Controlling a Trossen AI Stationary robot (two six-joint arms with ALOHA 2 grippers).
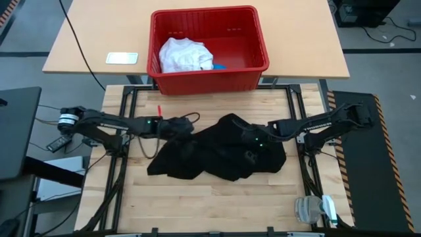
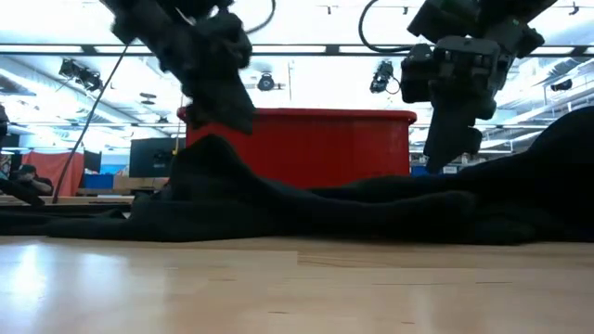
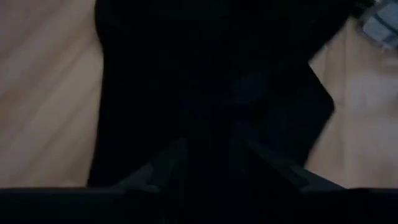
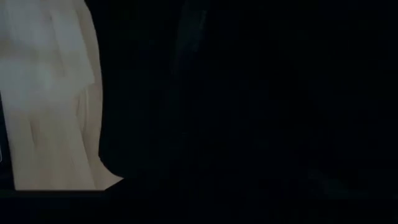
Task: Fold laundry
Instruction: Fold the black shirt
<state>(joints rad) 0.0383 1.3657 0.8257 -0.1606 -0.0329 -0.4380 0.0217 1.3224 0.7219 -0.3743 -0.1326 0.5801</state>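
Black garment [image 1: 217,155], crumpled and spread over the middle of the wooden surface [image 1: 217,204], raised into peaks at two places. Left hand [image 1: 176,127] sits at the garment's left upper edge; its fingers [image 3: 163,165] are partly open above the black cloth, which rises under it in the low view. Right hand [image 1: 253,137] hovers over the garment's right upper part, its fingers partly open above the dark cloth. Beyond the surface's far edge, a red basket [image 1: 209,82] on a second, paler surface [image 1: 79,46] holds the bundled white T-shirt [image 1: 184,55], with the small blue piece [image 1: 219,66] just beside it.
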